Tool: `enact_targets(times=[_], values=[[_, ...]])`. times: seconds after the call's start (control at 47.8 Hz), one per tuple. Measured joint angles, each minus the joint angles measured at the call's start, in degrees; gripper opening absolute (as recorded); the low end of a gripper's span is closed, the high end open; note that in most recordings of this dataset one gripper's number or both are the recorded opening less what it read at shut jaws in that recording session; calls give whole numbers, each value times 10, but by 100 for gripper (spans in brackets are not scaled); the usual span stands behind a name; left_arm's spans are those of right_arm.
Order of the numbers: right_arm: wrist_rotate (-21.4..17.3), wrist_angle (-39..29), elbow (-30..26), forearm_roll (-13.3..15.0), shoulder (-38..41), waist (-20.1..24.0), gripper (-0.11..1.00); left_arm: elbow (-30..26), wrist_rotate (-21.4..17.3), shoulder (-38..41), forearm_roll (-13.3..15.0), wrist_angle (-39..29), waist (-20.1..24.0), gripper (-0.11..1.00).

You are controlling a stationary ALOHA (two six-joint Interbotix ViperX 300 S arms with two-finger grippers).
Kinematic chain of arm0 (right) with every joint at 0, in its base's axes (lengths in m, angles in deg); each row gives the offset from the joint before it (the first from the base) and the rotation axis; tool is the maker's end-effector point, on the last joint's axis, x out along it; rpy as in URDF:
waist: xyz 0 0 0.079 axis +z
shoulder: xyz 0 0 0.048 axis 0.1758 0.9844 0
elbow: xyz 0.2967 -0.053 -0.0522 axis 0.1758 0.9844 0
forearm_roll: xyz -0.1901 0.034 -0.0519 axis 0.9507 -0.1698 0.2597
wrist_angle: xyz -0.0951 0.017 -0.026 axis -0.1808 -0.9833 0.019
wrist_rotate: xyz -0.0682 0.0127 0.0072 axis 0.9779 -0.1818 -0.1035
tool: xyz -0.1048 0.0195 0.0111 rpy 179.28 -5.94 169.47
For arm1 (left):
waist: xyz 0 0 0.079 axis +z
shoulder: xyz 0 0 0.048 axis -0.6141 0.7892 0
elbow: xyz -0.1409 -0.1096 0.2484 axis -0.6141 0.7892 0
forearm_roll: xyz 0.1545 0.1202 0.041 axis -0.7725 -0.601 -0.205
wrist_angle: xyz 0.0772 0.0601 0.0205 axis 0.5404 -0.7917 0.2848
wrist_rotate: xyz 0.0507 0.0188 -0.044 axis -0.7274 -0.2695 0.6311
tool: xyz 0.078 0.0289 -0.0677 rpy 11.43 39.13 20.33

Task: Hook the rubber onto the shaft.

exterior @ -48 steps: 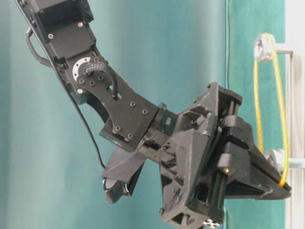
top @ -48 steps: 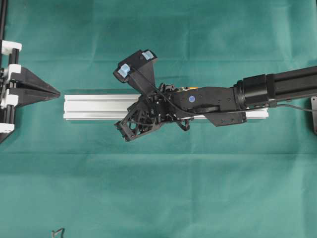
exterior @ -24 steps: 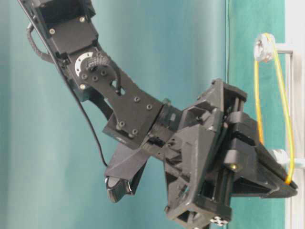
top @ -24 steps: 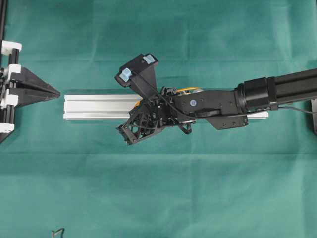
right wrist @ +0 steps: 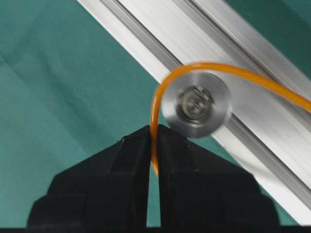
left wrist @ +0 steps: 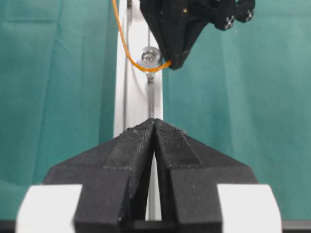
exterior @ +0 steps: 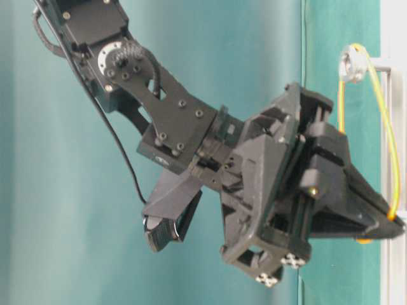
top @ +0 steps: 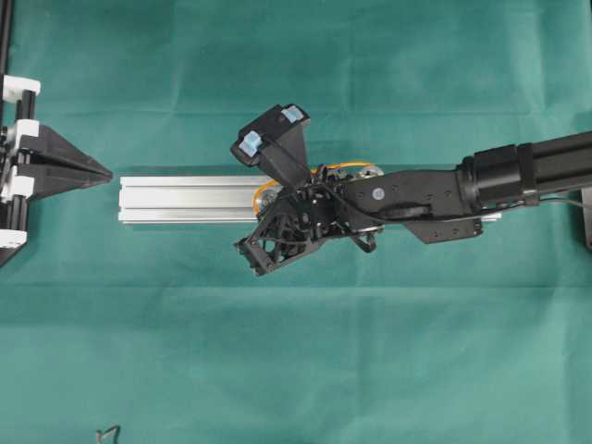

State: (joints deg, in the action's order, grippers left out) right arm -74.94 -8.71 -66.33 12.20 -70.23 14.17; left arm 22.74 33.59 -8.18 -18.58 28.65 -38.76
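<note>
The rubber is a thin orange band. My right gripper is shut on it just beside a round silver shaft on the aluminium rail, and the band curves over the shaft's upper left rim. In the table-level view the rubber runs from an upper shaft down to the right gripper, stretched taut. Overhead, the right gripper hangs over the rail. My left gripper is shut and holds nothing, short of the rail's left end.
Green cloth covers the table around the rail. The right arm lies along the rail's right half. A small dark wire piece lies near the front left edge.
The right gripper has drawn back to the right along the rail and tilted, easing the rubber towards the other shaft. In the table-level view its tip has shifted right and up, now covering the lower shaft.
</note>
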Motion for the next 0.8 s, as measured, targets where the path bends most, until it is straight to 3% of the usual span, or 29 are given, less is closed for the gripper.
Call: enact_targets(times=[0.795], values=[[1, -10, 34, 0, -28, 5, 7, 0, 0, 0, 0, -1, 0, 0]])
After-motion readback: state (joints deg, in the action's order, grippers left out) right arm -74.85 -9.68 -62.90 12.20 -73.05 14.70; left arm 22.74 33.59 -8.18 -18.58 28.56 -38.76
